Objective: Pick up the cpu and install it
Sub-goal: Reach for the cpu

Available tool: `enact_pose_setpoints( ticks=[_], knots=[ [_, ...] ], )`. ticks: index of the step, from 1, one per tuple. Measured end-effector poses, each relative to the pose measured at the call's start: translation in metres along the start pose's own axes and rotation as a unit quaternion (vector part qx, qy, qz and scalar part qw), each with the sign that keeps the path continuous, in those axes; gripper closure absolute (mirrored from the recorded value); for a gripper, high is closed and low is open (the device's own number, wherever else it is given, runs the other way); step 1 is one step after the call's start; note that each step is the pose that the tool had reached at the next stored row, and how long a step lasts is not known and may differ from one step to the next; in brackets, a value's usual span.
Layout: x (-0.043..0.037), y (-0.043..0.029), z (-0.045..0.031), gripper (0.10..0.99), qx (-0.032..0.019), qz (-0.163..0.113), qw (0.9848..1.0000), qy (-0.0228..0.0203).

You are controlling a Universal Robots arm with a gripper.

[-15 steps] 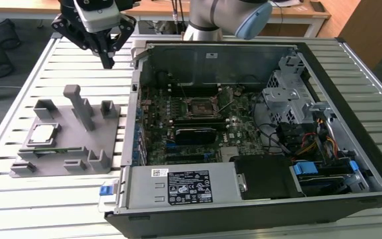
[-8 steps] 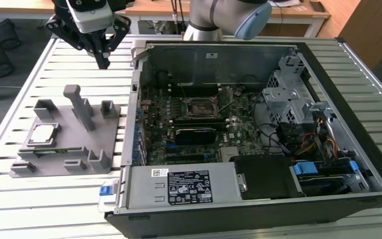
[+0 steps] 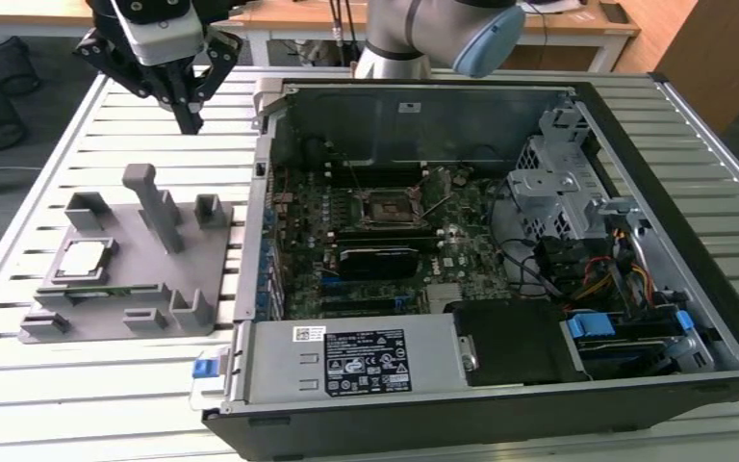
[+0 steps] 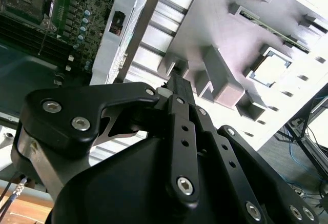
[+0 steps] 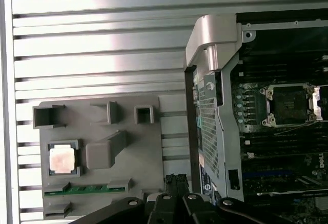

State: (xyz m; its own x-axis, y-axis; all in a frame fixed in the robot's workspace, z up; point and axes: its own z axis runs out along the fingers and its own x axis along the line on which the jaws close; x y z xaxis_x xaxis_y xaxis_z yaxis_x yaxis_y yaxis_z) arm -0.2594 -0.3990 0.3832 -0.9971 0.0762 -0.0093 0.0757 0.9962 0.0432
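The cpu (image 3: 84, 260) is a small silvery square chip lying flat in a recess of the grey holder block (image 3: 177, 289), on the exterior view's left. It also appears in both wrist views (image 5: 62, 160) (image 4: 270, 67). My gripper (image 3: 192, 119) hangs in the air above the slatted table, beyond the holder's far edge and well apart from the cpu. Its black fingers (image 5: 177, 179) are pressed together with nothing between them. The square socket frame (image 3: 389, 205) sits on the motherboard inside the open computer case (image 3: 626, 404).
A long green memory stick (image 3: 88, 292) lies in a slot of the holder, beside the cpu. Tall grey posts (image 3: 151, 202) rise from the holder. The case wall (image 3: 261, 192) stands between holder and motherboard. Cables and a drive cage (image 3: 562, 183) crowd the case's right side.
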Motion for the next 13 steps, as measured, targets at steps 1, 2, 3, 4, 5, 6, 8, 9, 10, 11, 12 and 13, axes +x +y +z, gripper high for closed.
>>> enact_pose_setpoints(
  ticks=[1, 2, 3, 4, 5, 6, 8, 9, 10, 11, 12, 13],
  knots=[
    [0.0012, -0.0001, 0.0001, 0.98, 0.0, 0.0, 1.0, 0.0001],
    [0.0024, -0.0002, 0.0002, 0.98, 0.0, 0.0, 1.0, 0.0002],
    [0.0036, -0.0003, 0.0003, 0.98, 0.0, 0.0, 1.0, 0.0003],
    [0.0047, -0.0004, 0.0004, 0.98, 0.0, 0.0, 1.0, 0.0005],
    [0.0058, -0.0004, 0.0005, 0.98, 0.0, 0.0, 1.0, 0.0006],
    [0.007, -0.0006, 0.0006, 0.98, 0.0, 0.0, 1.0, 0.0007],
    [0.0094, -0.0007, 0.0009, 0.98, 0.0001, 0.0, 1.0, 0.0009],
    [0.0105, -0.0008, 0.0009, 0.98, 0.0001, 0.0, 1.0, 0.001],
    [0.0116, -0.0009, 0.0011, 0.98, 0.0001, 0.0, 1.0, 0.0012],
    [0.0128, -0.001, 0.0011, 0.98, 0.0001, 0.0, 1.0, 0.0013],
    [0.0139, -0.0011, 0.0012, 0.98, 0.0001, 0.0, 1.0, 0.0014],
    [0.0151, -0.0012, 0.0013, 0.98, 0.0001, 0.0, 1.0, 0.0015]
  ],
)
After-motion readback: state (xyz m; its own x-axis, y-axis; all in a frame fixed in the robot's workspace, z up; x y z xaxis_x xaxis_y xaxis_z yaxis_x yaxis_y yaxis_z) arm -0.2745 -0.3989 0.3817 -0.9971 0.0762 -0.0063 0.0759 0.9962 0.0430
